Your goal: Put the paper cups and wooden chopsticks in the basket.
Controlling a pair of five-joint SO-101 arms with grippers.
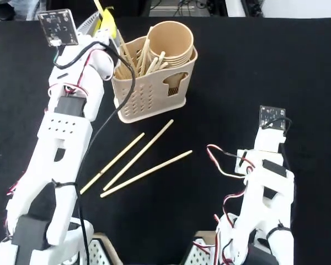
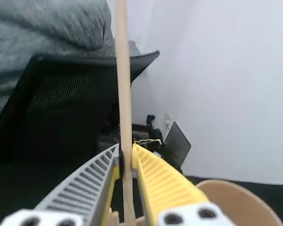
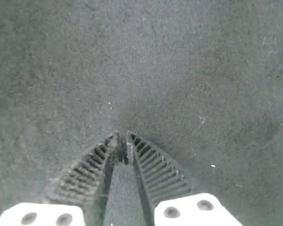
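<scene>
Chopsticks lie loose on the black table (image 1: 237, 66): three of them, one (image 1: 113, 163) beside another (image 1: 139, 154) and a third (image 1: 146, 174) nearer the arms. All are slanted the same way and sit between the two arms, just in front of the basket (image 1: 149, 94). The basket stands close to the table's far edge, with open black cloth to its right. The left gripper (image 1: 106, 25) hangs at the basket's far left rim. In the left wrist view its grey and yellow fingers (image 2: 151, 169) are clamped on one upright chopstick (image 2: 123, 94), whose lower end runs down out of view between them. The right gripper (image 3: 121, 141) hovers over bare cloth with its tips pressed together, holding nothing. Inside the basket sits one nested stack of paper cups (image 1: 171, 38) and a bundle of chopsticks (image 1: 145, 55); neither can be counted exactly.
</scene>
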